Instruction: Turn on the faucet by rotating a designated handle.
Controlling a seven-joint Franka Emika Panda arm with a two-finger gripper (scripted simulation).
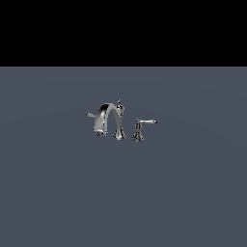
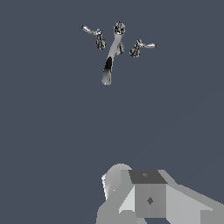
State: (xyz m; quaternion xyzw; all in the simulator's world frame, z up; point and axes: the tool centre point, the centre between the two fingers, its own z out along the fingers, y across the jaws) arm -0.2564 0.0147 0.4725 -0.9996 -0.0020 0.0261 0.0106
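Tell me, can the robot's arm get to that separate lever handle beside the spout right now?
Probably yes. Nothing stands around the handle: it sits apart from the spout on bare floor. The end effector is well short of it, though, with open space between.

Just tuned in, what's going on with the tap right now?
Nothing is being handled yet. The chrome faucet stands alone on the grey surface, and the handle to be turned stands apart at the exterior view's right of the spout, untouched. The arm does not appear in the exterior view. The wrist view looks at the faucet from a distance.
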